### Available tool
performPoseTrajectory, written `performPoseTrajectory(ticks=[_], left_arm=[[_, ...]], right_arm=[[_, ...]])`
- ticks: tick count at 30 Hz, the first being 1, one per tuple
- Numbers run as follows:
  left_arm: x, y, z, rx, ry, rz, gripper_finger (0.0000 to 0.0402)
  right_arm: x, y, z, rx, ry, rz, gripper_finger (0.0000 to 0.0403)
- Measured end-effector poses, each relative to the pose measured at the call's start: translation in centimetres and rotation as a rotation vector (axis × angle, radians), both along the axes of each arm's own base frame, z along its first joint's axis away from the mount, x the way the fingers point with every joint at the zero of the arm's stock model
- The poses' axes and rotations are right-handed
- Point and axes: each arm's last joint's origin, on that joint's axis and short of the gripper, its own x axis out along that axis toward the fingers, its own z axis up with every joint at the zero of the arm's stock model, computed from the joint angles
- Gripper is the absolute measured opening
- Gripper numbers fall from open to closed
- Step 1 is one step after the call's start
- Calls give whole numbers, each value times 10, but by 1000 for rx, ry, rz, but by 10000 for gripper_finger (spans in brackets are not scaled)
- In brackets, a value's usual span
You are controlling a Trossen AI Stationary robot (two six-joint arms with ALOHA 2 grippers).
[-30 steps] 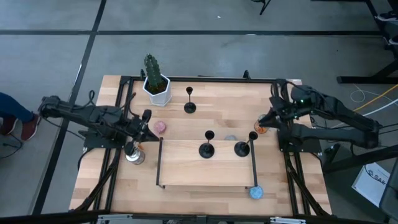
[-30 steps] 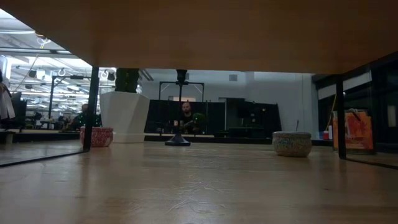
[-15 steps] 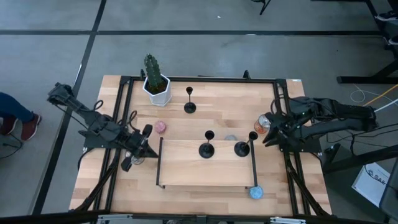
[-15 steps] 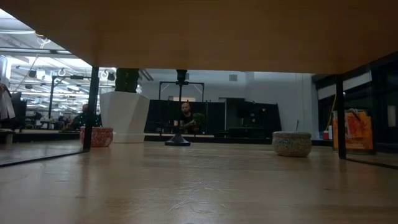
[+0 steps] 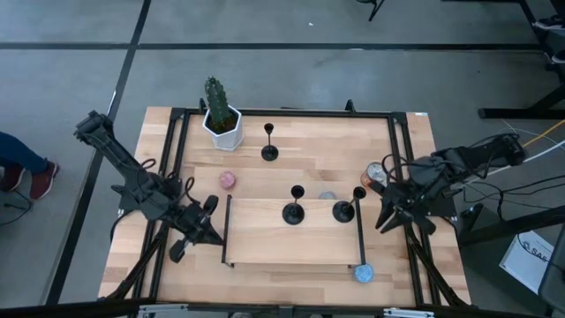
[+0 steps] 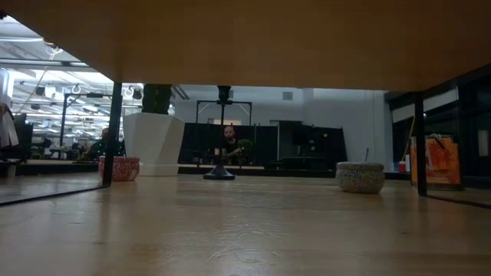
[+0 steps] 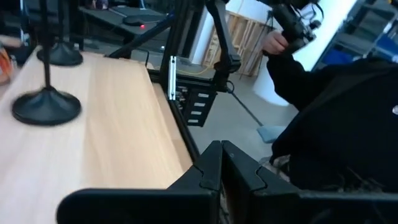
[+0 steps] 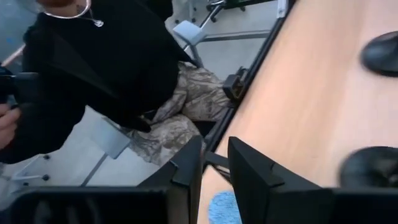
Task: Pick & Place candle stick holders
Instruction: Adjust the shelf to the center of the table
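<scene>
— Where are the slim black candle stick holders right now?

— Two stand side by side on the raised wooden board (image 5: 291,238) in the middle of the desk (image 5: 300,146), near the board's far edge: one black holder (image 5: 293,210) towards the centre, the other (image 5: 343,209) by the board's right rail. The third black holder (image 5: 269,150) stands alone on the desk itself, near the far edge, just beside the white hexagonal pot with the green cactus (image 5: 221,124).

— And the arms?

— Neither carries anything. The left claw (image 5: 207,231) hangs high by the board's left rail, its fingers pressed together; its own wrist camera shows them closed (image 7: 221,163). The right claw (image 5: 386,216) sits at the desk's right edge, beside the right-hand holder. Its fingers (image 8: 186,163) stand a narrow gap apart with nothing between them.

— Anything else on the desk?

— A small round pink tin (image 5: 228,180) left of the board, a small blue tin (image 5: 363,274) at the board's near right corner, and a metal can (image 5: 375,175) by the right edge. A person in a black top (image 8: 112,62) is just off the desk's near side.
</scene>
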Motion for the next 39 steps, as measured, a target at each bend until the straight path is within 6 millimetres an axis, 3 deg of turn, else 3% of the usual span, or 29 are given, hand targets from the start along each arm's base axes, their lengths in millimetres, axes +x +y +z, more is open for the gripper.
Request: performPoseTrajectory(ticks=[7,22,31,39], left_arm=[[2,-17,-5,-74,14,-40,2],[8,-35,-27,-56,110,13,2],[9,-35,-28,-52,120,17,2],[6,-31,-41,-40,245,81,2]], right_arm=[[3,22,0,26,5,77,80],[19,51,-26,-133,144,-130,80],[29,55,-43,-235,223,-243,80],[30,56,-45,-244,232,-251,80]])
